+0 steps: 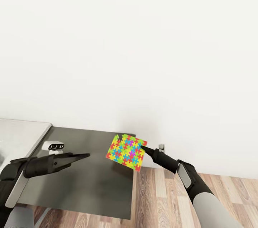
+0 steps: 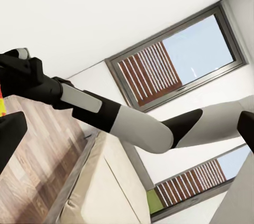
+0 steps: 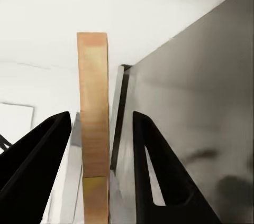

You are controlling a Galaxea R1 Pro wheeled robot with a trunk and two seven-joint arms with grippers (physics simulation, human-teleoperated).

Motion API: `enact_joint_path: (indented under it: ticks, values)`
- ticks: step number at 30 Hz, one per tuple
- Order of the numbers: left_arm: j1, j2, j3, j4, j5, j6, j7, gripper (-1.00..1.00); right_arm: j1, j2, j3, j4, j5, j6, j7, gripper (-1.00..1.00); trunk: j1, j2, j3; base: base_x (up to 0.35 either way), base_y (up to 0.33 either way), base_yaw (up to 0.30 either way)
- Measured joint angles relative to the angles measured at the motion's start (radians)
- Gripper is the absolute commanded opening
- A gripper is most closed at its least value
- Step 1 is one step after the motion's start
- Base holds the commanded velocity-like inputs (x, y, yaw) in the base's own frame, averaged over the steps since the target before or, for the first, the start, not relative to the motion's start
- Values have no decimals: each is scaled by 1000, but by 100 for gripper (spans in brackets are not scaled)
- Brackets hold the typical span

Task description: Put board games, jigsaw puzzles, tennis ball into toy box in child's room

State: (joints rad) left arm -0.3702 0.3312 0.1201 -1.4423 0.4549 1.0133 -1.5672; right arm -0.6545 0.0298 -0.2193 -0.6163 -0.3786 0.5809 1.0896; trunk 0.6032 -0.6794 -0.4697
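A colourful jigsaw puzzle [image 1: 126,152] hangs tilted over the far right corner of the dark table [image 1: 89,181], partly past its edge. My right gripper [image 1: 144,148] holds it by its right side. In the right wrist view the puzzle [image 3: 93,129] stands edge-on between the two black fingers [image 3: 37,155], nearer one of them than the other. My left gripper [image 1: 85,156] hovers over the table's left half, pointing toward the puzzle. Its fingers [image 2: 10,137] sit wide apart with nothing between them.
A small white camera is mounted on my left gripper's wrist, and the table's far left is beside a light grey surface [image 1: 21,131]. My right gripper's wrist camera sits behind the right arm. Wooden floor [image 1: 161,199] lies to the right. A cream bed [image 2: 106,192] and slatted windows [image 2: 159,71] appear in the left wrist view.
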Motion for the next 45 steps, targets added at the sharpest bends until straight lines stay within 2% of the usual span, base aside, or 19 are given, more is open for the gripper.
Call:
enact_joint_path:
  ticks: [4, 16, 18, 27, 33, 40, 45]
  values:
    - [-5, 0, -1, 2, -5, 5, 0, 100, 0, 0, 5, -4, 8, -9, 45, -100, -15, 28, 19, 0, 0, 81]
    - [-9, 1, -2, 2, -9, 10, 0, 100, 0, -3, 8, -8, 13, -13, 110, -100, -61, 112, 77, 0, 0, 78]
    - [-9, 2, -3, 2, -9, 10, 0, 100, 0, -11, 8, -8, 14, -15, 124, -100, -69, 126, 86, 0, 0, 78]
    - [-9, 2, -3, 3, -10, 10, 0, 100, 0, -46, 5, -8, 18, -37, 143, -100, -104, 189, 130, 0, 0, 78]
    - [-10, 2, -4, 4, -10, 10, 0, 100, 0, -49, 4, -8, 18, -50, 179, -100, -127, 232, 159, 0, 0, 47]
    - [-10, 1, -5, 4, -16, 10, 0, 100, 0, -50, 4, -8, 18, -71, 184, -100, -154, 281, 192, 0, 0, 4]
    - [-10, 1, -7, 4, -17, 10, 0, 100, 0, -50, 4, -8, 18, -73, 185, -100, -154, 281, 201, 0, 0, 0]
